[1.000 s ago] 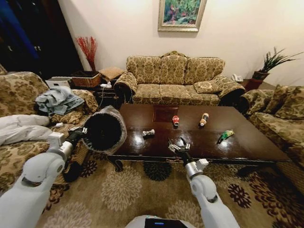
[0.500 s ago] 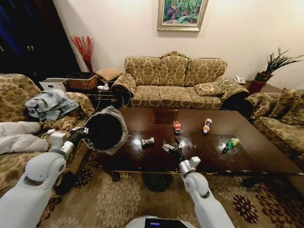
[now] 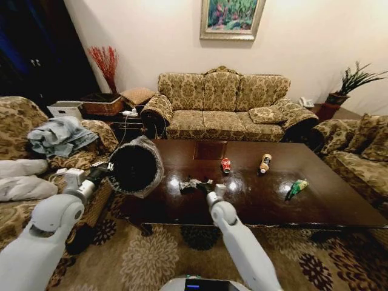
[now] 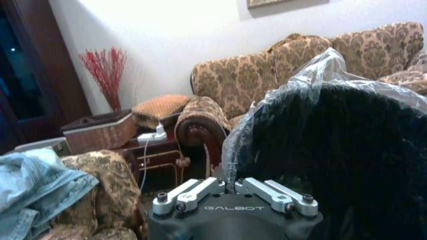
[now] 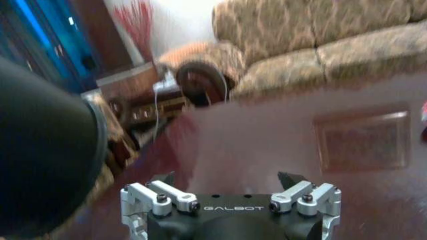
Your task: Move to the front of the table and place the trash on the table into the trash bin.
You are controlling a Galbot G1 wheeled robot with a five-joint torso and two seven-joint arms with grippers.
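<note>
On the left, the robot's left arm is held out, and the left gripper [image 3: 104, 171] pinches the rim of the trash bin [image 3: 134, 167]. The bin is up in the air, tipped on its side, and its dark open mouth faces the camera, with the crinkly clear bag around its edge. In the left wrist view the left gripper [image 4: 233, 187] has its fingers pressed together on the bag and rim of the trash bin [image 4: 333, 160]. The bin hangs at the left end of the table [image 3: 339, 206], which is big, dark and shiny. Next comes the crushed silver-grey piece [image 3: 185, 183], lying on the table near its front edge. The right gripper [image 3: 199, 185] is low over the table, right beside this piece, and may be touching it. In the right wrist view the right gripper [image 5: 230, 179] has its fingers spread wide apart, with bare table top between them. Farther right and farther back, near the square in the middle of the table, is the red can [image 3: 225, 164]. Then comes the brown bottle [image 3: 264, 162] with its orange label, lying down. Last, near the right end of the table, the green bottle [image 3: 297, 187] lies on its side.
</note>
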